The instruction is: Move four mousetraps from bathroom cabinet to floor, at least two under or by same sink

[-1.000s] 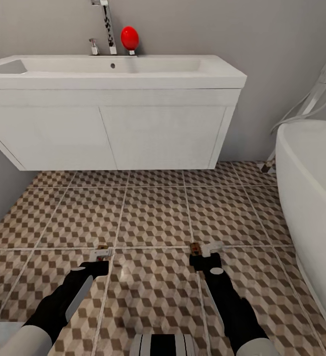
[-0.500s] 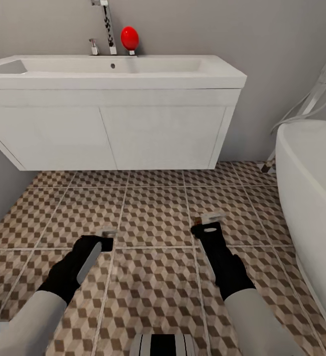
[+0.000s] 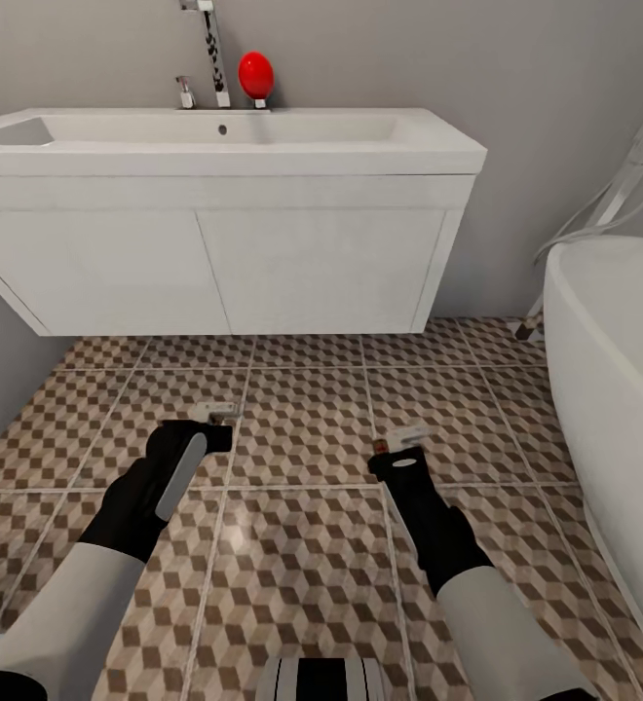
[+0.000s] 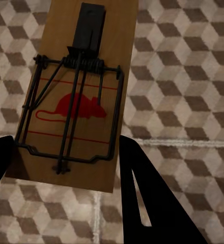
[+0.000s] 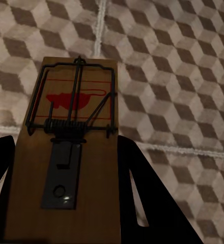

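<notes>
Mousetraps sit one in each of my grippers, both above the bathroom floor (image 3: pixel 302 428) in front of the sink (image 3: pixel 224 146). My left gripper (image 4: pixel 66 168) has its dark fingers (image 4: pixel 142 193) closed on the long edges of one mousetrap (image 4: pixel 79 96); the board's long axis runs straight out from the grip, with the red mouse mark and wire frame near my fingers and the black plate at the far end. From the head camera that trap is all but hidden by my left gripper (image 3: pixel 209 428), pointing toward 12 o'clock, at the vanity.

My right gripper (image 5: pixel 66 203) is likewise clamped on the second mousetrap (image 5: pixel 71 147), long axis again along the fingers, but turned about: black plate near me, red mouse and wire loop at the far end. From the head it (image 3: pixel 404 435) pokes out of my right gripper (image 3: pixel 399 453) toward about 12 o'clock. A white bathtub (image 3: pixel 614 389) stands at 3 o'clock.
</notes>
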Robot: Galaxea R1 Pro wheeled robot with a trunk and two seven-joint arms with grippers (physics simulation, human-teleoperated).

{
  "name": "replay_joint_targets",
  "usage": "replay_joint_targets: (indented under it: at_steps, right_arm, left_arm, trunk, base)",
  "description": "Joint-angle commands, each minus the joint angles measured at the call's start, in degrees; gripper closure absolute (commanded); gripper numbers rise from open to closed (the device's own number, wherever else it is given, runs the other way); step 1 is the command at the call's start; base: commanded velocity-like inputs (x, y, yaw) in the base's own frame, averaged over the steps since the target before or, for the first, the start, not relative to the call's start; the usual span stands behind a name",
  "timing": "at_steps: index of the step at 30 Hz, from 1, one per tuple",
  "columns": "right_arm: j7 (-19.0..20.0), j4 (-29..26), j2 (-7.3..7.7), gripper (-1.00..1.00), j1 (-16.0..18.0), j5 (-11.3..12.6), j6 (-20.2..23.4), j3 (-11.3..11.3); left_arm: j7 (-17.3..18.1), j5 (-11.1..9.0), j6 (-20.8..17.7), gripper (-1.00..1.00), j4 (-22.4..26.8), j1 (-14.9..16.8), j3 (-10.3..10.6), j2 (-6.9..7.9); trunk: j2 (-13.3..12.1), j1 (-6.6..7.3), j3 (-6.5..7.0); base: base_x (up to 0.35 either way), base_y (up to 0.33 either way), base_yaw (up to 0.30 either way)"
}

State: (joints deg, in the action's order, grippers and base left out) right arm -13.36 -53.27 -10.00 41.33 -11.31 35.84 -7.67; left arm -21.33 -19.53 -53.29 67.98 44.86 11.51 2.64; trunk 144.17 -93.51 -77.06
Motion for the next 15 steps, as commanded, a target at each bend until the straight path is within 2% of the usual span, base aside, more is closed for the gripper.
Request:
replay_joint_targets:
  at_steps: [1,7,12,15]
  right_arm:
    - [-0.17,-0.06,0.00,1.00,0.04,-0.11,0.33,-0.33]
    - [-0.10,-0.33,0.00,1.00,0.04,-0.11,0.29,-0.72]
    - [-0.15,-2.32,0.00,1.00,0.03,-0.11,0.36,-0.76]
    - [-0.17,-4.29,0.00,1.00,0.05,-0.11,0.37,-0.81]
  left_arm:
    - [-0.56,-0.42,0.02,1.00,-0.06,0.04,0.21,0.14]
    - [-0.55,-0.42,0.34,1.00,-0.26,-0.07,0.26,0.25]
    - [-0.55,-0.42,0.37,1.00,-0.41,-0.19,0.26,0.26]
    - [-0.55,-0.42,0.95,1.00,-2.15,-0.21,0.26,0.41]
  trunk:
    - [0.02,0.01,-0.04]
    - [0.02,0.01,-0.04]
    - [0.02,0.01,-0.04]
    - [0.02,0.01,-0.04]
  base:
    - [0.000,0.000,0.000]
    - [0.000,0.000,0.000]
    - [0.000,0.000,0.000]
    - [0.000,0.000,0.000]
